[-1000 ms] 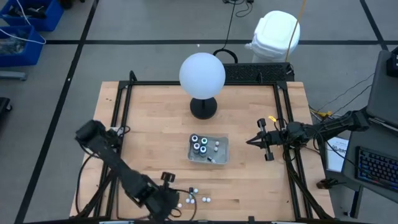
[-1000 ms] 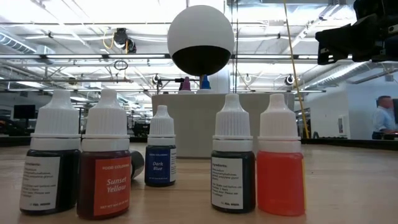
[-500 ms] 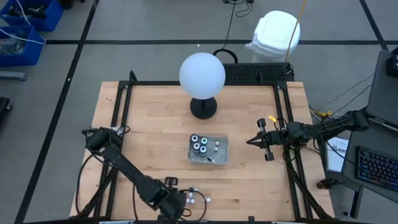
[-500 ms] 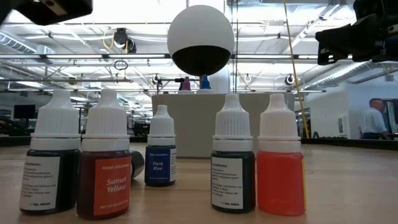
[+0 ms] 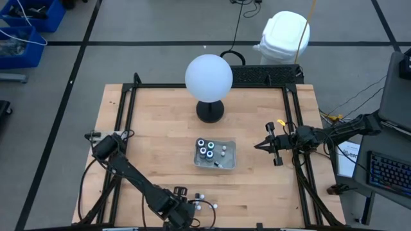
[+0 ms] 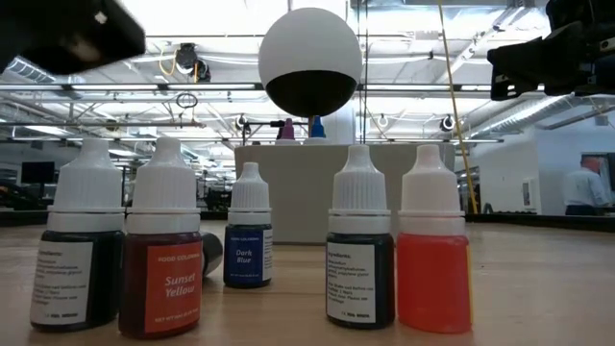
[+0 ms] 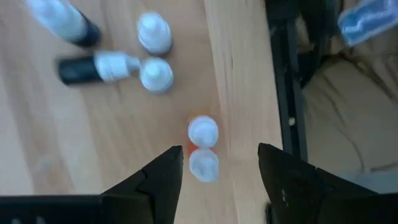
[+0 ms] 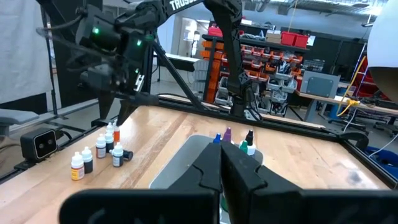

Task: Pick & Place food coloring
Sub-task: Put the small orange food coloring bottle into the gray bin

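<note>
Several small white-capped food coloring bottles (image 5: 205,204) stand on the wood near the table's front edge. One dark bottle (image 7: 93,67) lies on its side among them. In the low view they stand in a row, among them a red "Sunset Yellow" bottle (image 6: 165,252) and an orange one (image 6: 432,252). My left gripper (image 7: 221,151) hangs open above them, pointing down, with a white-capped bottle (image 7: 203,165) between its fingers and untouched. An orange bottle (image 7: 203,132) stands just beyond it. More bottles stand in the grey tray (image 5: 230,157). My right gripper (image 5: 260,146) waits shut at the table's right side.
A big white globe on a black base (image 5: 209,78) stands at the table's far middle. A black frame (image 5: 292,122) runs round the tabletop. The table's near edge and frame rail (image 7: 286,81) lie close beside the loose bottles. Bare wood lies between tray and bottles.
My left gripper has gone down and toward the table's right along the near edge, ending over the loose bottles. In the low view it has come into the picture's top left. The bottles have not moved.
</note>
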